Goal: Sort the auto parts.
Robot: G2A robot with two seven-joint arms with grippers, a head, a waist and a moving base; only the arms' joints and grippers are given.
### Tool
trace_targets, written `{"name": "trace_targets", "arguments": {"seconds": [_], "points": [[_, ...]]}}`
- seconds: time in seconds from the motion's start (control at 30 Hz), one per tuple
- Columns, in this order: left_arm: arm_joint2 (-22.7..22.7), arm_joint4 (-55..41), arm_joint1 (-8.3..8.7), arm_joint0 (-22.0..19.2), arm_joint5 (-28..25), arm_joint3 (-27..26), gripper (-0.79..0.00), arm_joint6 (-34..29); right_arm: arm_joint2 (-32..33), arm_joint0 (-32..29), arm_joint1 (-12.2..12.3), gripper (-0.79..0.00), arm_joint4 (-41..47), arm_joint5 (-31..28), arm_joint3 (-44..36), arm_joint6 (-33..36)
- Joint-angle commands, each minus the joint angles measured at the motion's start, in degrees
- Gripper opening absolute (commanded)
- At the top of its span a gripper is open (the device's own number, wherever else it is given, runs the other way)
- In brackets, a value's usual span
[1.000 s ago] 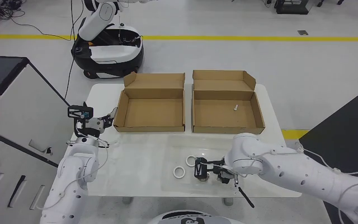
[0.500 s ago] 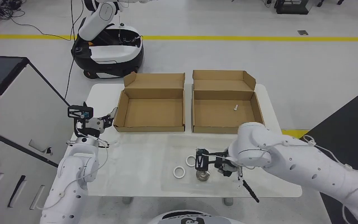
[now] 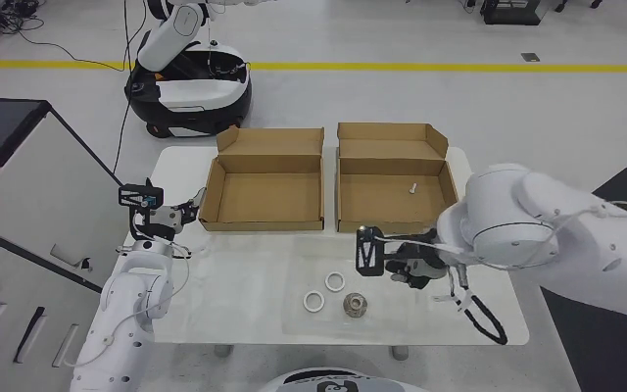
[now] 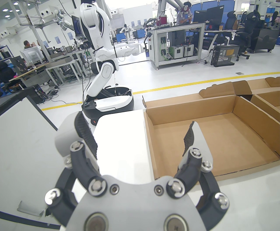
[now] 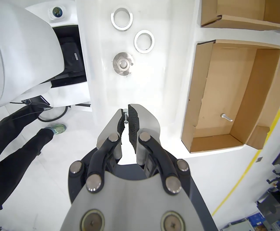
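My right gripper (image 5: 125, 109) is shut on a small threaded bolt (image 5: 125, 119) and hangs above the table, just in front of the right cardboard box (image 3: 397, 227). That box holds another bolt (image 3: 412, 186) (image 5: 226, 117). On the table lie two metal rings (image 3: 335, 282) (image 3: 313, 301) and a flanged metal part (image 3: 354, 307); the right wrist view shows the rings (image 5: 121, 19) (image 5: 144, 41) and the flanged part (image 5: 123, 63) too. My left gripper (image 4: 137, 122) is open beside the left box (image 4: 151, 131), near the table's left edge (image 3: 191, 208).
The left box (image 3: 263, 227) has nothing in it. Both boxes stand side by side at the back of the white table (image 3: 245, 284), flaps up. Another robot's base (image 3: 191, 93) stands on the floor beyond the table.
My right gripper has risen from beside the flanged part and moved back toward the right box, carrying the bolt. The left arm has stayed still.
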Motion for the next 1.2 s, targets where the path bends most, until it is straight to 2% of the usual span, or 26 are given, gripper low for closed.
{"name": "trace_targets", "arguments": {"seconds": [0.0, 0.23, 0.57, 0.9, 1.17], "points": [[0.0, 0.0, 0.0, 0.0, 0.0, 0.0, 0.0, 0.0, 0.62, 1.69, 0.62, -0.785, 4.26, 0.0, 2.01, 0.0], [0.0, 0.0, 0.0, 0.0, 0.0, 0.0, 0.0, 0.0, 2.97, 2.18, 1.28, -0.785, 17.74, -2.22, 11.28, -2.22], [0.0, 0.0, 0.0, 0.0, 0.0, 0.0, 0.0, 0.0, 3.59, 1.74, 0.7, -0.785, 39.29, -6.18, 19.43, -6.17], [0.0, 0.0, 0.0, 0.0, 0.0, 0.0, 0.0, 0.0, 4.36, 1.52, -1.88, -0.785, 58.65, -6.53, 23.79, -6.5], [0.0, 0.0, 0.0, 0.0, 0.0, 0.0, 0.0, 0.0, 9.02, -0.78, -4.06, -0.785, 64.3, -4.03, 27.63, -4.0]]}}
